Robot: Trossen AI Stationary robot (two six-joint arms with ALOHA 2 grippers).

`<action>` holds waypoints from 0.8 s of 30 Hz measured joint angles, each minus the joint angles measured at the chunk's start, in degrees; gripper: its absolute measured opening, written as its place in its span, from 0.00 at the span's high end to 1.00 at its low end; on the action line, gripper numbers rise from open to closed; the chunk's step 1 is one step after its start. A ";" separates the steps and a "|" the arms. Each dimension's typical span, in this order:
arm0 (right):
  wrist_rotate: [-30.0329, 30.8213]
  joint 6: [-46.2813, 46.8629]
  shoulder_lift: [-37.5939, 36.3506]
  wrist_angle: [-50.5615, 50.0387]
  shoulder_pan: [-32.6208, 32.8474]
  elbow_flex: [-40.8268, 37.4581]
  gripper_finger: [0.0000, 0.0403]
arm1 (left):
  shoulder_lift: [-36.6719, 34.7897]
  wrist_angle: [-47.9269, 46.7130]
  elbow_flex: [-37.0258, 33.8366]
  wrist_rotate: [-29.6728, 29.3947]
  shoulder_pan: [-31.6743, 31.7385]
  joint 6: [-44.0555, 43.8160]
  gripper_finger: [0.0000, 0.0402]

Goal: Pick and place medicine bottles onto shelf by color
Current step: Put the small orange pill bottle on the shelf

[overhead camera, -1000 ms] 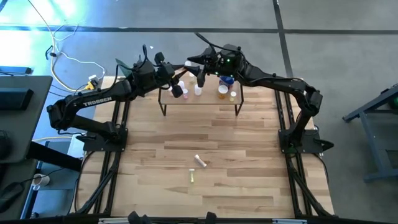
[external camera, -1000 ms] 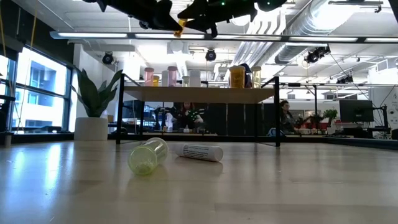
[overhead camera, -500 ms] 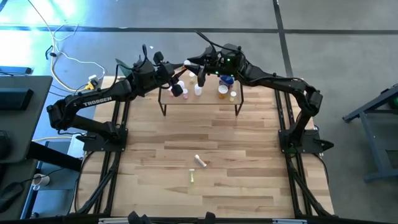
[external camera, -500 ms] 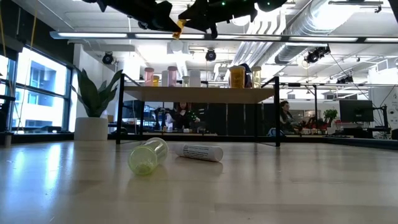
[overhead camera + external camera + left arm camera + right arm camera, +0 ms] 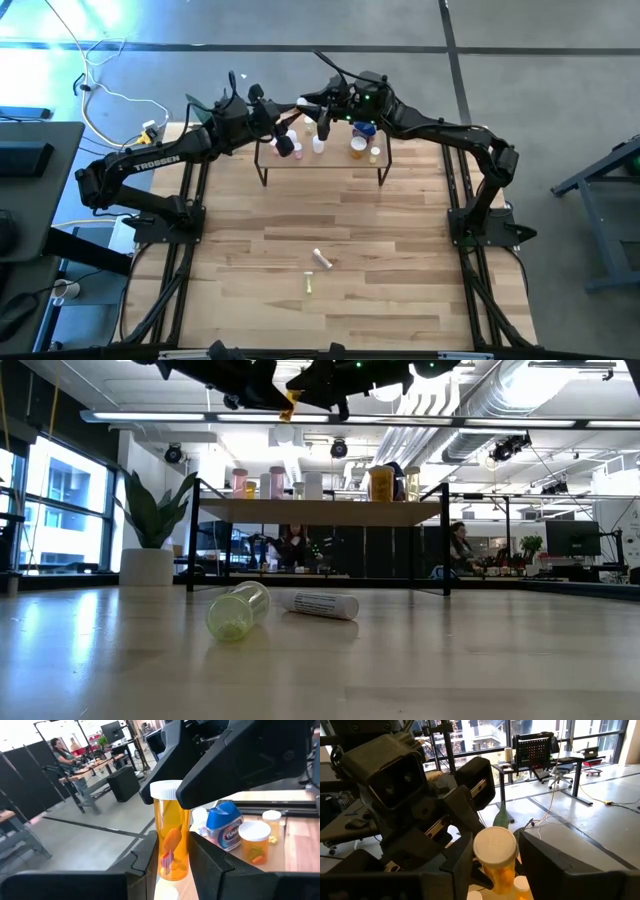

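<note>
Right gripper (image 5: 492, 857) is closing onto the orange bottle (image 5: 170, 837) (apparently) still clamped by left gripper (image 5: 170, 862).

Open office with exposed ducts (image 5: 520, 400), tall windows (image 5: 60, 510), desks (image 5: 555, 762).

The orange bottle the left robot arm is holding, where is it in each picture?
High view: orange bottle above the shelf back edge.
Low view: top centre, above the shelf.
Left wrist view: centre.
Right wrist view: bottom centre.
Shared landmark: its white cap.
</note>
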 joint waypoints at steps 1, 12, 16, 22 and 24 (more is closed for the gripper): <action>0.01 0.01 0.00 0.02 0.00 0.00 0.64 | 0.00 0.03 0.00 0.31 0.00 -0.52 0.79; -0.05 0.02 -0.04 0.02 0.02 0.00 0.75 | 0.00 0.22 0.00 0.25 0.00 -2.66 0.79; -0.07 0.61 -0.04 -0.04 0.01 0.00 0.75 | 0.00 0.22 0.00 0.25 0.00 -2.61 0.79; -0.07 0.63 -0.07 -0.42 0.00 0.00 0.75 | 0.00 0.15 0.00 0.25 0.00 -2.50 0.79; -0.07 0.63 -0.07 -0.46 0.00 0.00 0.75 | 0.00 0.11 0.00 0.25 0.00 -2.46 0.78</action>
